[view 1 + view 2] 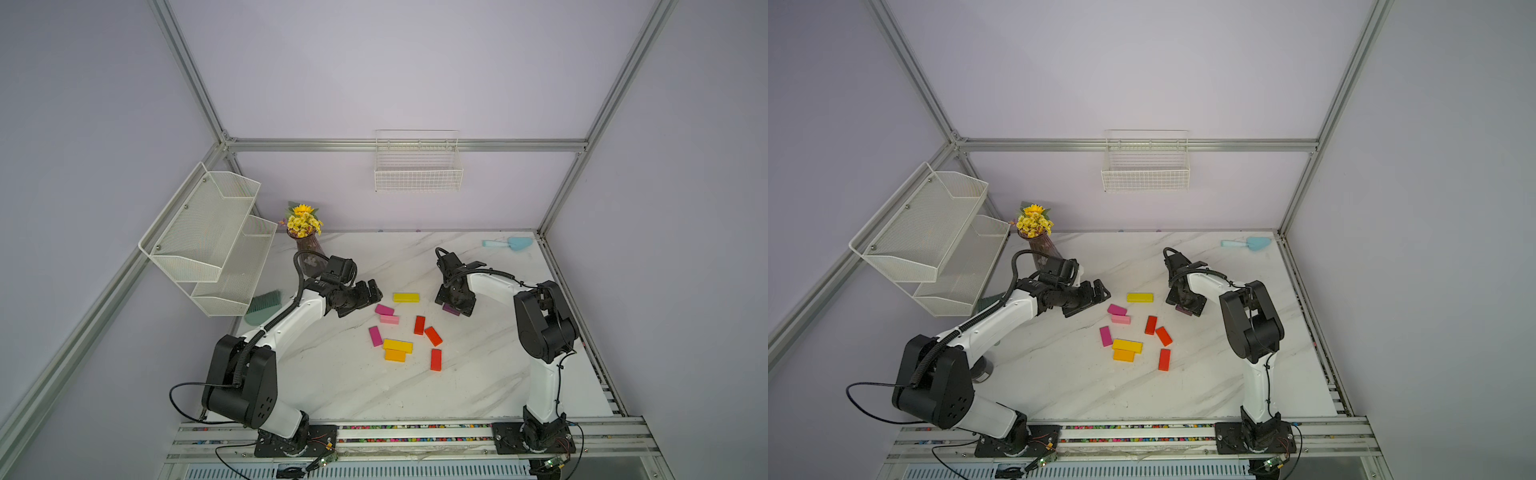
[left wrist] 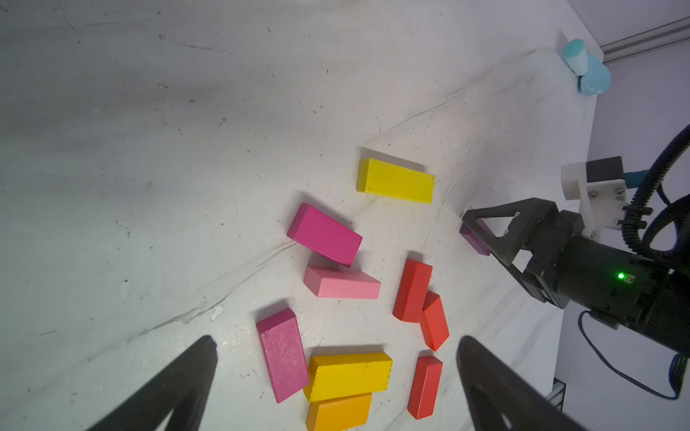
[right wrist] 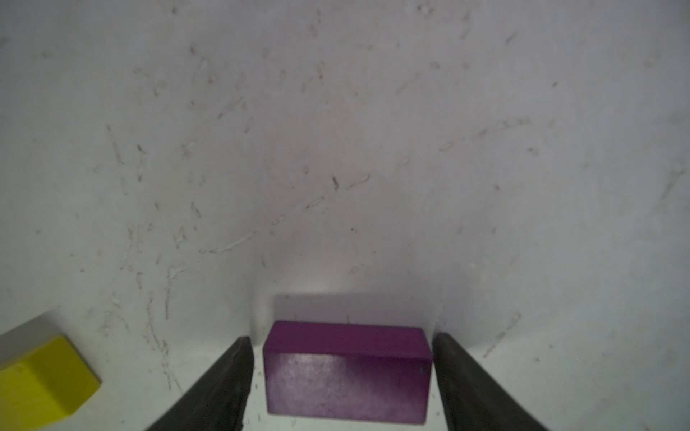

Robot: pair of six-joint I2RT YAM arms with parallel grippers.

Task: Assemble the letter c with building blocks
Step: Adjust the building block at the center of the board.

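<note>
Right end effector low on bench, jaws straddling dark purple block, sliver of gap one side, apparently ungripped. Yellow block near. Left end effector wide, empty, beside mid-bench scatter of blocks. Blue scoop at far right corner.

Blue scoop lies in the tabletop's far corner, flower vase in the other, white wire basket on the wall.

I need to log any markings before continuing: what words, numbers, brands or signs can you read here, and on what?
No text reads clearly in any view.
Tiny white marks on the left arm's black wrist link: too small to read.
Dark purple rectangular block and long yellow rectangular block: plain faces, nothing printed.
</note>
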